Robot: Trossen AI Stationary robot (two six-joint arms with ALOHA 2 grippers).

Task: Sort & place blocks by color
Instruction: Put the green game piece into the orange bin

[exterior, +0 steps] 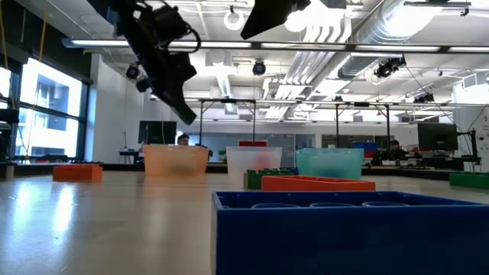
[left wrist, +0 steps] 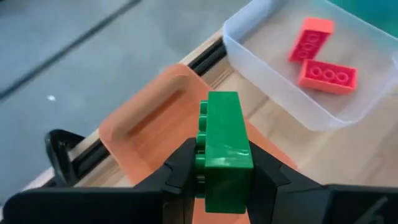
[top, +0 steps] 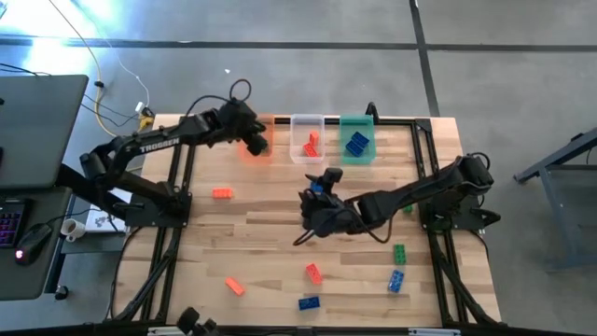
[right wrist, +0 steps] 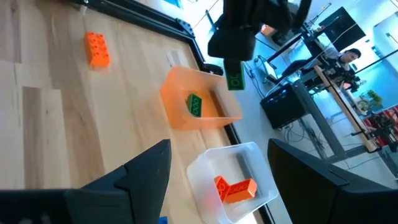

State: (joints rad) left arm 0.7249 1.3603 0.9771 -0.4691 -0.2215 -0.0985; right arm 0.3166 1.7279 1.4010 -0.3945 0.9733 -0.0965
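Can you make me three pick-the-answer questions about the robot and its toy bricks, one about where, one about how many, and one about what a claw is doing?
1. Where is the left gripper?
A. over the orange bin
B. over the green bin
C. down by the front edge of the table

2. How many red bricks lie in the clear bin?
A. none
B. two
C. five

3. What is the left gripper doing?
A. hanging open and empty
B. pinching a blue brick
C. pinching a green brick

Answers:
1 A, the high view shows it above the orange bin at the table's back.
2 B, the left wrist view shows two red bricks lying there.
3 C, the green brick sits squeezed between its two dark fingers.
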